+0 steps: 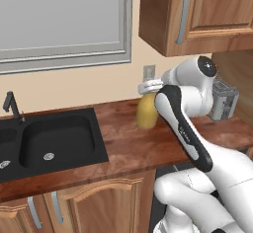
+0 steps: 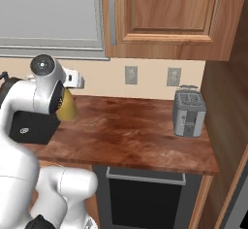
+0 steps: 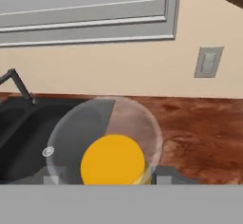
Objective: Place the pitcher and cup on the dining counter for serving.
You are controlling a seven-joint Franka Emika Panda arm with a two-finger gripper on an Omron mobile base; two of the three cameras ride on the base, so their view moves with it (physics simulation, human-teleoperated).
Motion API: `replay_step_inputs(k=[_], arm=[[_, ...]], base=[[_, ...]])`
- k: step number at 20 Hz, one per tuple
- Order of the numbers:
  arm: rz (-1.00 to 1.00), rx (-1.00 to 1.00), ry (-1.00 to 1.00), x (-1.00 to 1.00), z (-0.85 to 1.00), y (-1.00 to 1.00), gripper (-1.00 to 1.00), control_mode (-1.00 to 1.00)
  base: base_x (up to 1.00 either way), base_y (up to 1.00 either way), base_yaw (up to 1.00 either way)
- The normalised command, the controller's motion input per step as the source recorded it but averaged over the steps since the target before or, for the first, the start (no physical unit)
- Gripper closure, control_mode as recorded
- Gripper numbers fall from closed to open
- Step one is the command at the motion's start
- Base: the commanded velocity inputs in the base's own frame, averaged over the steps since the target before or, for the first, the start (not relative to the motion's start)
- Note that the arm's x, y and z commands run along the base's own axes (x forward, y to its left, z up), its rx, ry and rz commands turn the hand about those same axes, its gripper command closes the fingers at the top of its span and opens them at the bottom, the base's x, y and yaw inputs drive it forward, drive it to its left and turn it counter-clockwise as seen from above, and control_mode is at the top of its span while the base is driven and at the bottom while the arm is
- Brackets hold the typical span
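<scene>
Pincer [image 3: 103, 179] sits high around the pitcher [image 1: 146, 112], with one dark tip on each side of the glass at the bottom of the hand view. It is holding the pitcher. The pitcher is held up above the brown wood tabletop [image 1: 148, 145], near the black sink [image 1: 49, 140] and a bit in front of the wall. It is clear glass with yellow juice inside, so I think it is heavy, smooth and easy to break. The juice could slosh if it tips. A good place to hold is the thin neck near the top, squeezed firmly and kept straight up. A toaster [image 2: 189, 112] stands far off to the side.
</scene>
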Motion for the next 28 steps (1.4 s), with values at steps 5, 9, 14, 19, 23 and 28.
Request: replay_step_inputs(k=[5,9,14,19,23,28], arm=[[0.0,0.0,0.0,0.0,0.0,0.0,1.0,1.0],[0.0,0.0,0.0,0.0,0.0,0.0,1.0,1.0],[0.0,0.0,0.0,0.0,0.0,0.0,1.0,1.0],[0.0,0.0,0.0,0.0,0.0,0.0,1.0,1.0],[0.0,0.0,0.0,0.0,0.0,0.0,1.0,1.0],[0.0,0.0,0.0,0.0,0.0,0.0,1.0,1.0]], base=[[-0.9,0.01,0.29],[-0.88,0.24,0.63],[-0.52,0.48,0.83],[-0.1,0.62,0.93],[-0.03,0.52,0.96],[-0.02,0.46,0.98]])
